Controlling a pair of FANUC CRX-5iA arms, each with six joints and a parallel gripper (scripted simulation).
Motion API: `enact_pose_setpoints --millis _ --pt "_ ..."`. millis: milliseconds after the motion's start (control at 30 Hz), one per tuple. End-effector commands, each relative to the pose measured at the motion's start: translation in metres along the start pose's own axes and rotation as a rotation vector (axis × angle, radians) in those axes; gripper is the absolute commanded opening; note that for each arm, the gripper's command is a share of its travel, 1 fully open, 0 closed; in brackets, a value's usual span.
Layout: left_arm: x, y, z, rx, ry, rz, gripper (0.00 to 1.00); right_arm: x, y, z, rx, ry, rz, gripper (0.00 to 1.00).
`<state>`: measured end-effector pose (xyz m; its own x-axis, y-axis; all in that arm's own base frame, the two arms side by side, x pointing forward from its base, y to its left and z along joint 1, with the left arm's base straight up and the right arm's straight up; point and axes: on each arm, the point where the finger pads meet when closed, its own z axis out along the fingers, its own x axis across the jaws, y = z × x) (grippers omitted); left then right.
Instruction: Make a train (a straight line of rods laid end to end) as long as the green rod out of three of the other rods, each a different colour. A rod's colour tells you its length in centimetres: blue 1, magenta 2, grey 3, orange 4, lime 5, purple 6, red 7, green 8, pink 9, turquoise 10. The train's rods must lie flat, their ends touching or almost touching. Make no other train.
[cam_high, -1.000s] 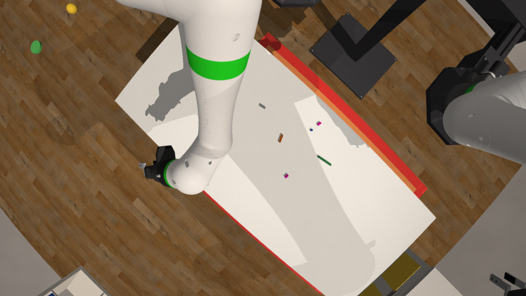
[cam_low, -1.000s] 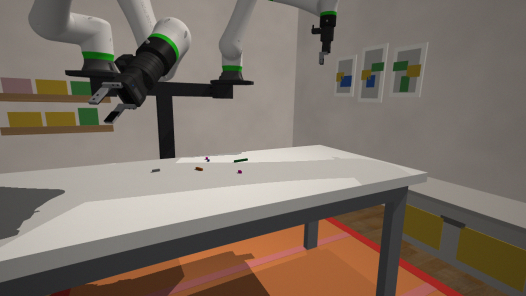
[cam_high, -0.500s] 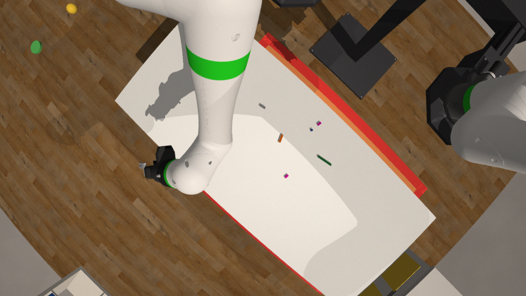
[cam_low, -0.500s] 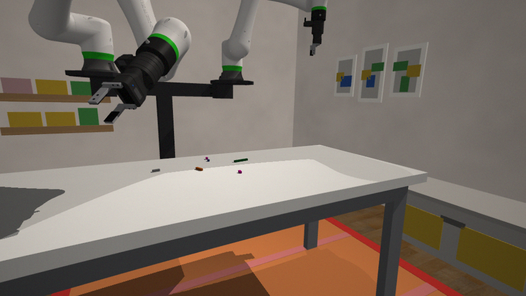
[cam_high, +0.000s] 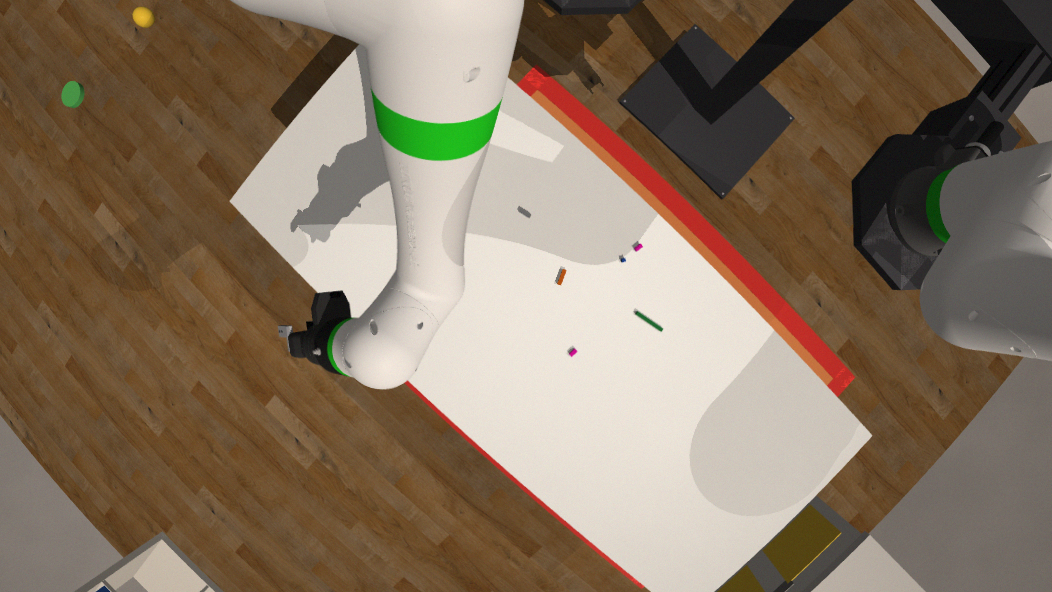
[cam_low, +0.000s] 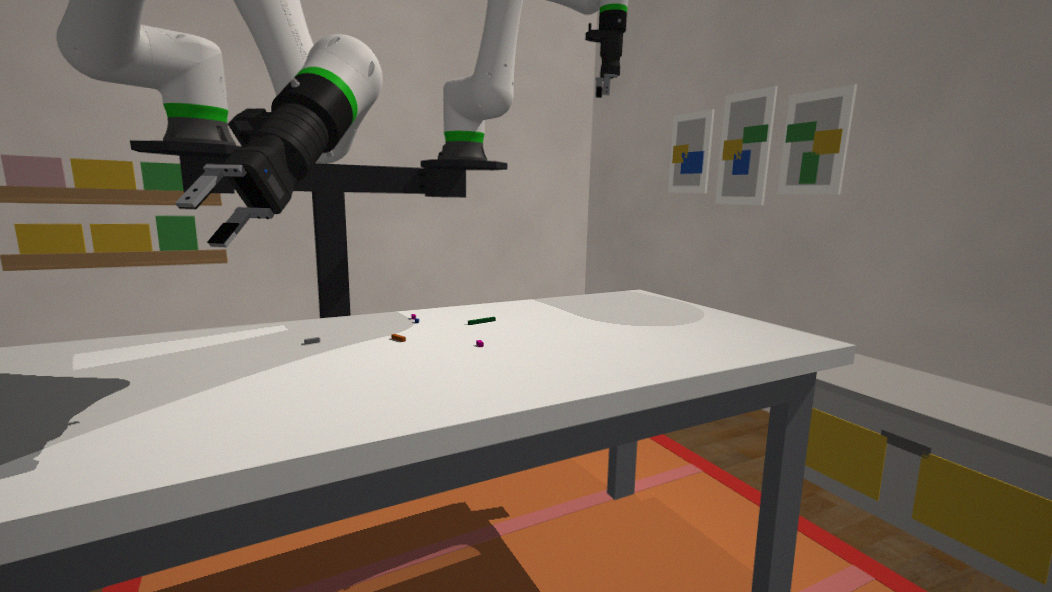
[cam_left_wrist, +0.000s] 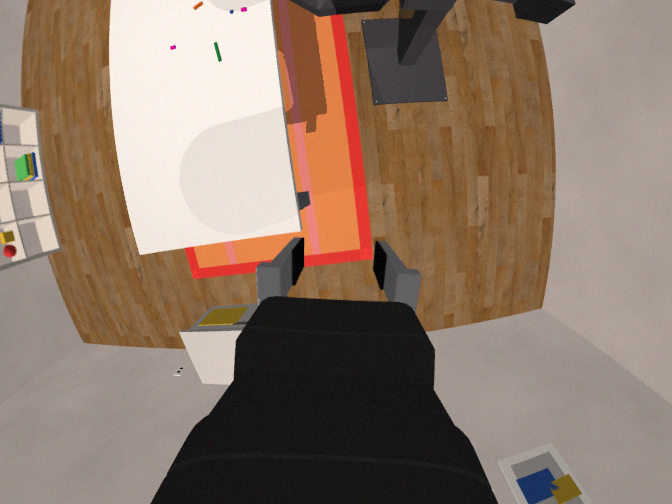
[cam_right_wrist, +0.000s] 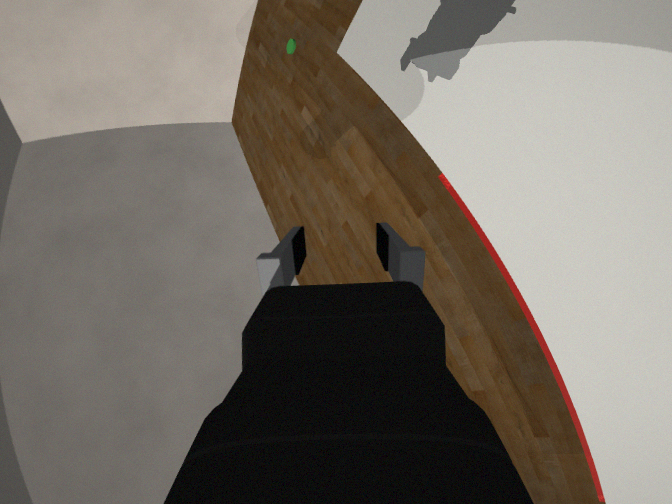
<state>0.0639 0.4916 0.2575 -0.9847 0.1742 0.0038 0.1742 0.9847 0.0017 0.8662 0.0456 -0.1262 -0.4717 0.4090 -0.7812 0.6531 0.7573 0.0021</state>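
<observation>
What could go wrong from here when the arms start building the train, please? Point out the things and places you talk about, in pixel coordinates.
The small blue rod (cam_high: 622, 259) (cam_low: 417, 321) (cam_left_wrist: 231, 11) sits close beside a magenta rod (cam_high: 637, 246) (cam_low: 413, 316) (cam_left_wrist: 243, 9), so a descending open pincer might knock one. With two magenta rods visible, both could wrongly be used, though the train needs three different colours.

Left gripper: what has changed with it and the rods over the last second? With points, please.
The left gripper (cam_low: 603, 86) (cam_left_wrist: 339, 253) moved up and toward the left of the exterior view, and the shadows on the table shifted. Nothing was taken hold of or let go. The right gripper (cam_high: 286, 335) (cam_low: 200, 224) (cam_right_wrist: 340, 239) and rods (cam_high: 648, 320) (cam_low: 481, 321) (cam_left_wrist: 217, 51) stayed put.
</observation>
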Motion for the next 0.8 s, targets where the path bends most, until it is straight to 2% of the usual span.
enact_pose_setpoints --millis 0,367,767 --pt "0.023 -0.008 -0.013 0.0 -0.002 -0.062 1.0 -0.002 0.001 -0.001 -0.001 -0.001 0.001 1.0" --pt "0.051 -0.023 -0.028 0.002 -0.003 -0.147 1.0 -0.002 0.001 -0.001 -0.001 -0.001 0.001 1.0" --pt "0.058 -0.027 -0.032 0.002 -0.004 -0.171 1.0 -0.002 0.001 -0.001 -0.001 -0.001 0.001 1.0"
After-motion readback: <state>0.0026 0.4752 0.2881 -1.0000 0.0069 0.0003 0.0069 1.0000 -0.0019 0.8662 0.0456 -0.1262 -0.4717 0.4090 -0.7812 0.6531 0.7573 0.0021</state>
